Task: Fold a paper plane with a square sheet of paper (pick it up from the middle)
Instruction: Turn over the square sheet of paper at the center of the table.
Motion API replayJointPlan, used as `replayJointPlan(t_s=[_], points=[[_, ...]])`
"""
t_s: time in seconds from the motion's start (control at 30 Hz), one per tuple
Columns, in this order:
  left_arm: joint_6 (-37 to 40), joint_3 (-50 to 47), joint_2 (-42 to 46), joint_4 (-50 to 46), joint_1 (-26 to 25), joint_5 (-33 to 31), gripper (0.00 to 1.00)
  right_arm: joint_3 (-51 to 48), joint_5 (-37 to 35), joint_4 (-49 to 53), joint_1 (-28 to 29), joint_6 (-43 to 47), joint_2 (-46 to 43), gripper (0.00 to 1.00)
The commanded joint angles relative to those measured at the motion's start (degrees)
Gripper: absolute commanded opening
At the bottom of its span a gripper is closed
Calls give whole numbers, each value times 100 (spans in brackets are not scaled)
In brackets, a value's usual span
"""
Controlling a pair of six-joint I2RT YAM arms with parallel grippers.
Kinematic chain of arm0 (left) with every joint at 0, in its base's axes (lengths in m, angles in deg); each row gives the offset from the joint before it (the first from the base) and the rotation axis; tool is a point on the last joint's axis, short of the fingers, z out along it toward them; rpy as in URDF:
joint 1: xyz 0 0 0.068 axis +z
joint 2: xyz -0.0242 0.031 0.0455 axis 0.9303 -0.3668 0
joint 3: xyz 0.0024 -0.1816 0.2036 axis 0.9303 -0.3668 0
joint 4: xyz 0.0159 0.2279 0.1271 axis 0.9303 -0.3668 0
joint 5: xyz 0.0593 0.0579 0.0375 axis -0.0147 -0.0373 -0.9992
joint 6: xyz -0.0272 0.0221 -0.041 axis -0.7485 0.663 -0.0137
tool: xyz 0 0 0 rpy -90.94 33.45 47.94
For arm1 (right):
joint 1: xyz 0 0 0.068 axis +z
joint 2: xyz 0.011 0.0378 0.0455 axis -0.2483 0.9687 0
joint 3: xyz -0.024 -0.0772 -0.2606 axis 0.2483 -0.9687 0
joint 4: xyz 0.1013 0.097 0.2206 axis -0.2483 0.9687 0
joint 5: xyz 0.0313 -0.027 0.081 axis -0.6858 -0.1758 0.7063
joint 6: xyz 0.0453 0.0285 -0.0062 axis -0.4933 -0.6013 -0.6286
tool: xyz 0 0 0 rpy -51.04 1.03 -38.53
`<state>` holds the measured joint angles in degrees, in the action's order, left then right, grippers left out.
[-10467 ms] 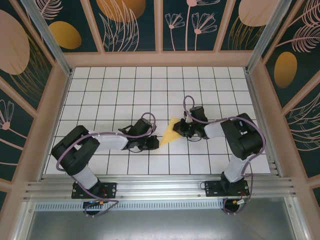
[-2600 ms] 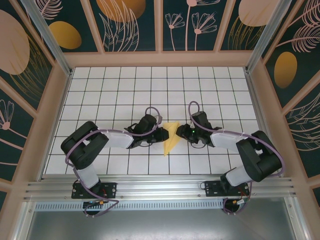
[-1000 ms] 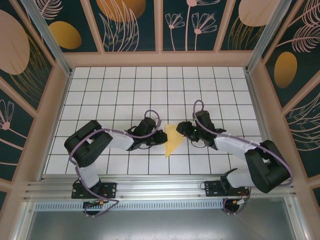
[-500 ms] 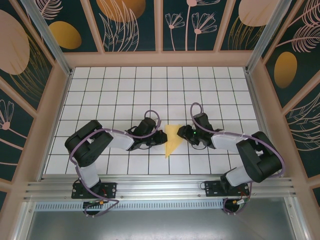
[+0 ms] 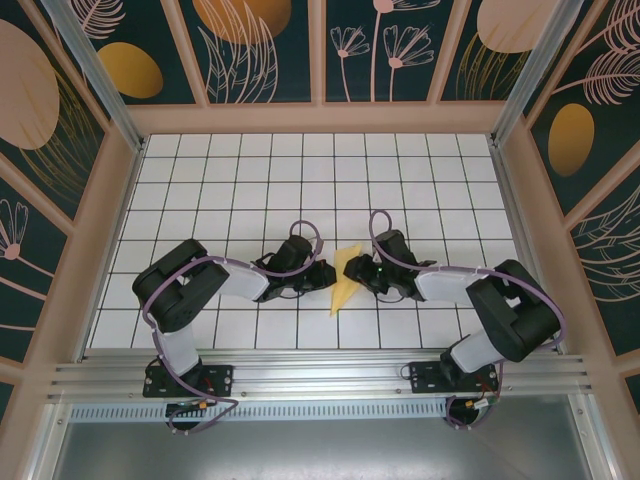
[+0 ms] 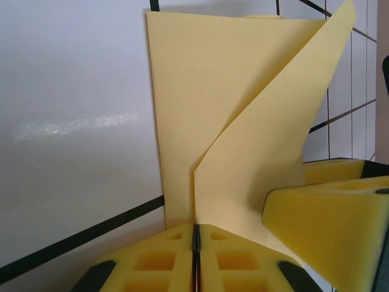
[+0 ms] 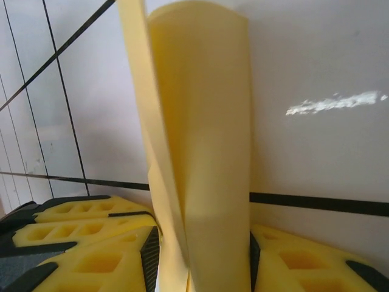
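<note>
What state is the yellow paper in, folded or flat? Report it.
Folded. The left wrist view shows the paper with a crease and overlapping layers, its edge pinched in the shut left gripper.

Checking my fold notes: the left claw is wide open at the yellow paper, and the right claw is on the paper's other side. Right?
No. The left wrist view shows the left claw shut on the yellow paper, not open. The right claw is on the paper's other side.

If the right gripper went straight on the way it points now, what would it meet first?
The folded pale yellow paper sheet, standing between the right gripper's fingers; just beyond it, probably the left gripper.
</note>
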<state>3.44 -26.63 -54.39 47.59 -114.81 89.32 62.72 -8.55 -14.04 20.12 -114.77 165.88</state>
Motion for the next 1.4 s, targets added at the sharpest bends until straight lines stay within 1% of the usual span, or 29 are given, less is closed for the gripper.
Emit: replayJointPlan(t_s=[0.0, 0.1, 0.23, 0.3, 0.33, 0.4, 0.43, 0.5, 0.57, 0.6, 0.67, 0.73, 0.8, 0.93, 0.97, 1.07, 1.13, 1.27, 1.37], points=[[-133, -143, -81, 145, -98, 184, 12, 19, 325, -322, 47, -116, 36, 44], [-178, -197, -2, 197, -104, 131, 12, -72, 492, -683, 33, -304, 8, 46], [-285, -263, 127, 316, -104, 104, 12, -59, 374, -842, 37, -520, 25, 46], [-342, -282, 159, 381, -103, 104, 12, 8, 461, -897, 41, -592, 108, 46], [-356, -288, 189, 394, -96, 80, 12, 53, 409, -837, 61, -581, 123, 45], [-425, -328, 241, 470, -99, 30, 12, 110, -4, -475, 120, -522, 66, 45], [-444, -346, 266, 510, -98, 12, 12, 71, -50, -477, 127, -476, 45, 44], [-481, -376, 298, 554, -98, -1, 12, -23, 122, -684, 133, -470, 29, 40], [-503, -395, 309, 592, -95, -11, 12, -47, 284, -759, 160, -420, 79, 34], [-504, -395, 300, 592, -101, -2, 12, -39, 278, -736, 158, -395, 109, 32], [-533, -412, 304, 633, -96, 23, 12, -47, 206, -719, 166, -358, 163, 25], [-556, -471, 347, 691, -101, 29, 12, -25, 193, -752, 166, -316, 203, 23], [-557, -509, 411, 690, -104, 16, 12, 32, 252, -785, 164, -236, 253, 15], [-542, -637, 633, 682, -96, -134, 14, 349, 160, -344, 166, 17, 327, 5], [-524, -672, 842, 645, -90, -191, 16, 440, 77, -145, 169, 87, 329, 2], [-419, -740, 1202, 340, -95, -457, 19, 744, -81, 362, 171, 303, 251, 0], [-349, -818, 1523, 140, -89, -672, 24, 1012, -225, 788, 175, 520, 148, 0], [-237, -948, 2169, -275, -87, -1219, 28, 1656, -913, 1975, 203, 1003, -44, 0], [-93, -855, 2265, -581, -42, -1384, 29, 2335, -1892, 3169, 314, 1463, -98, 0]])
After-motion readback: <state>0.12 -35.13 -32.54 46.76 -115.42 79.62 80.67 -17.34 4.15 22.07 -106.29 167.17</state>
